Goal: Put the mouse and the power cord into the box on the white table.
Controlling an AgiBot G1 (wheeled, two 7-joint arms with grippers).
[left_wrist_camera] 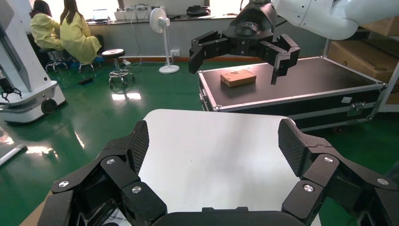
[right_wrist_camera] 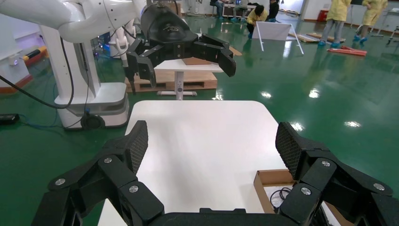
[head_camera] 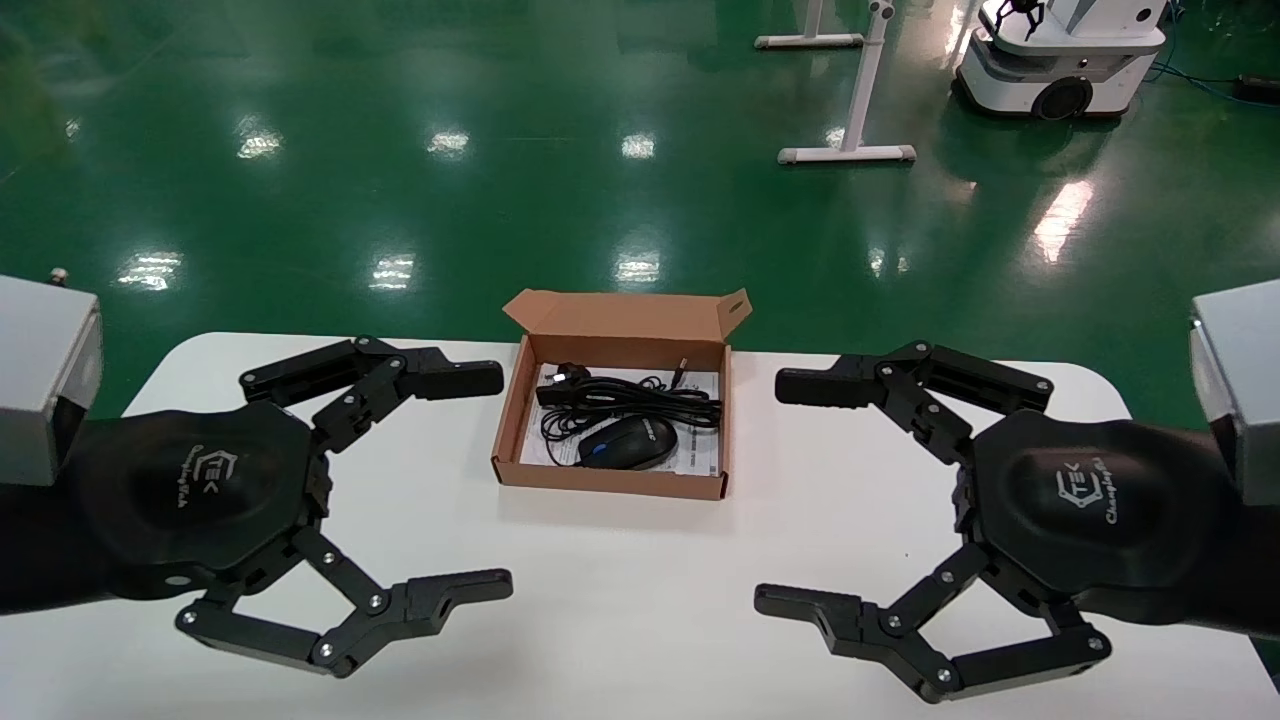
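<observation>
Already the mouse (head_camera: 627,443) and power cord (head_camera: 630,398) lie inside the box (head_camera: 512,412) mid-worktop (head_camera: 620,600), so both end effectors, left (head_camera: 480,480) and right (head_camera: 785,490), hover wide and empty beside it.

Floor (head_camera: 400,120): glossy green, mirrored ceiling lights. White stand legs (head_camera: 850,150) and a wheeled white machine (head_camera: 1060,60) stood beyond the counter. Elsewhere: pedestal fan (left_wrist_camera: 162,28), round stool (left_wrist_camera: 114,59), closed black flight case (left_wrist_camera: 291,87), wooden pallet (right_wrist_camera: 188,82), people in yellow coats (left_wrist_camera: 75,30).
</observation>
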